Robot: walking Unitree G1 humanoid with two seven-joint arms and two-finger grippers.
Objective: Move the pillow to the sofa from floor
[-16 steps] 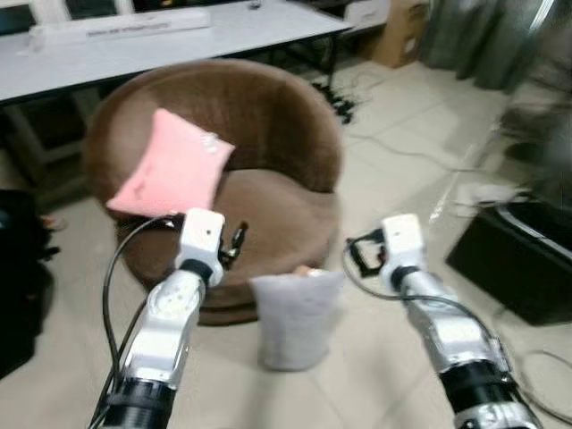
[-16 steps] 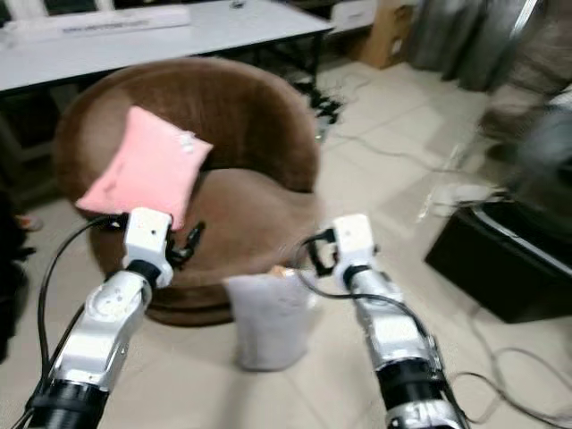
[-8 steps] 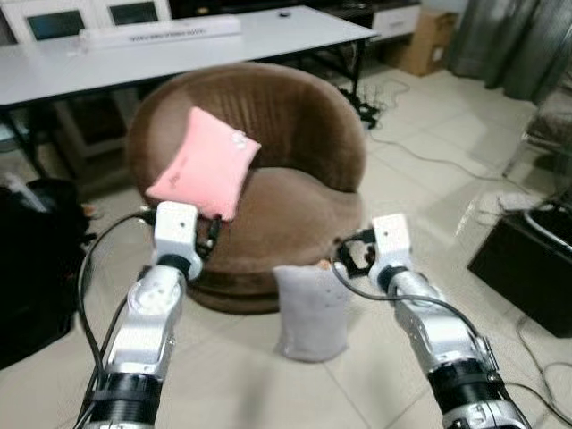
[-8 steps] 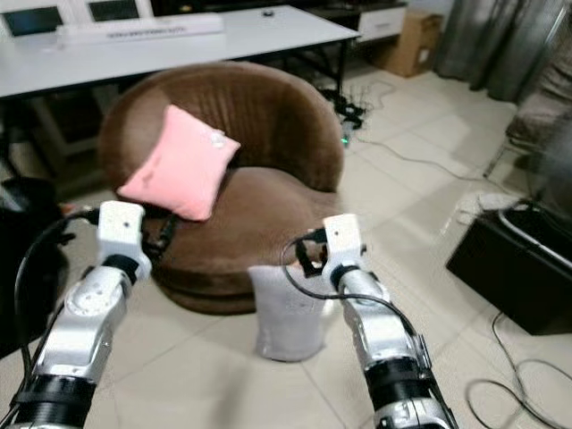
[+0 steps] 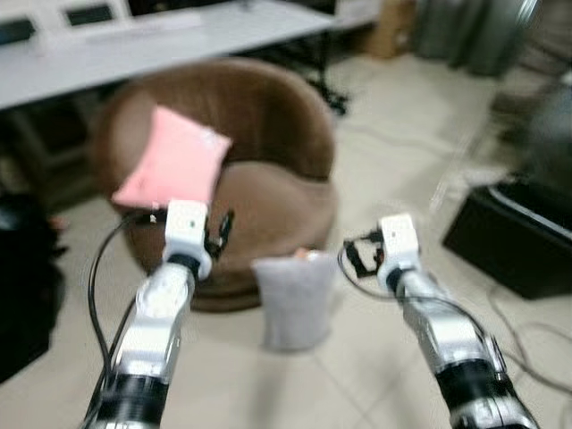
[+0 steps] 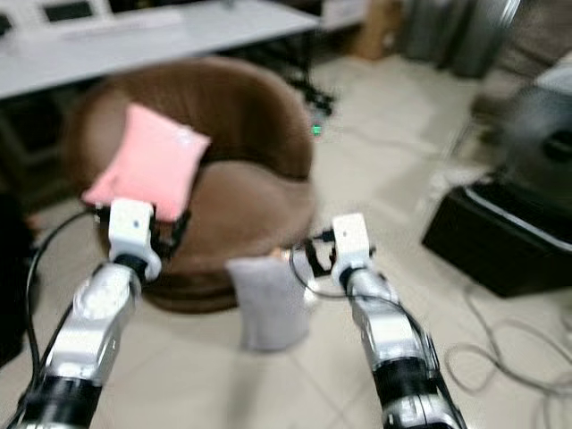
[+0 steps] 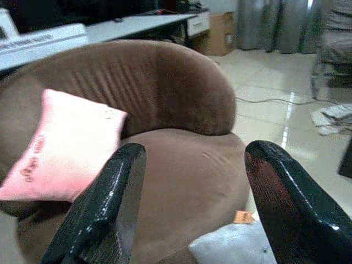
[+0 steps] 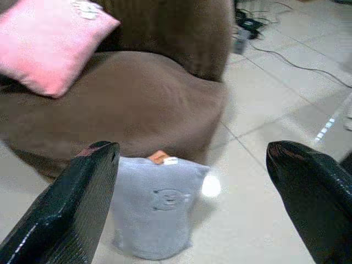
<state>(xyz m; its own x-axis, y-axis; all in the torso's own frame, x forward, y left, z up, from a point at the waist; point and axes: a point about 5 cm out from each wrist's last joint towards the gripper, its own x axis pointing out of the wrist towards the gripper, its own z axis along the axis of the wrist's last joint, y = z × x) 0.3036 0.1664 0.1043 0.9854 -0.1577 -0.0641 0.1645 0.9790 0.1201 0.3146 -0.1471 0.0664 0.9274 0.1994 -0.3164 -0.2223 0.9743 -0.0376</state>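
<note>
A small grey fabric pillow (image 8: pixel 159 212) stands upright on the pale tiled floor (image 5: pixel 375 134), just in front of the front edge of a round brown upholstered sofa chair (image 5: pixel 268 116). Whether it touches the sofa's base cannot be told from the blurred head views. An orange tag shows at the grey pillow's top edge in the right wrist view.

A square pink cushion (image 5: pixel 174 165) leans against the sofa's curved back on the robot's left side of the seat. The rest of the seat, toward its front edge and the robot's right, is bare brown fabric.

The left gripper (image 7: pixel 192 181) is held out over the sofa's front edge on the robot's left, near the pink cushion's lower corner, with its two black fingers (image 7: pixel 110 198) spread wide apart and nothing between them. The right gripper (image 8: pixel 192 181) hangs above the floor just to the robot's right of the grey pillow, its fingers (image 8: pixel 71 209) likewise spread wide, framing the pillow and the sofa's front edge from above without touching either.

Between the two silver arms the floor around the grey pillow is open tile. Beyond the sofa's back runs the long edge of a white table (image 5: pixel 179 36). To the robot's right, a black box-like object (image 5: pixel 509 232) sits on the floor well apart from the sofa, with loose cables (image 6: pixel 483 357) lying near it. A dark bag-like mass (image 5: pixel 22 295) stands at the robot's far left.
</note>
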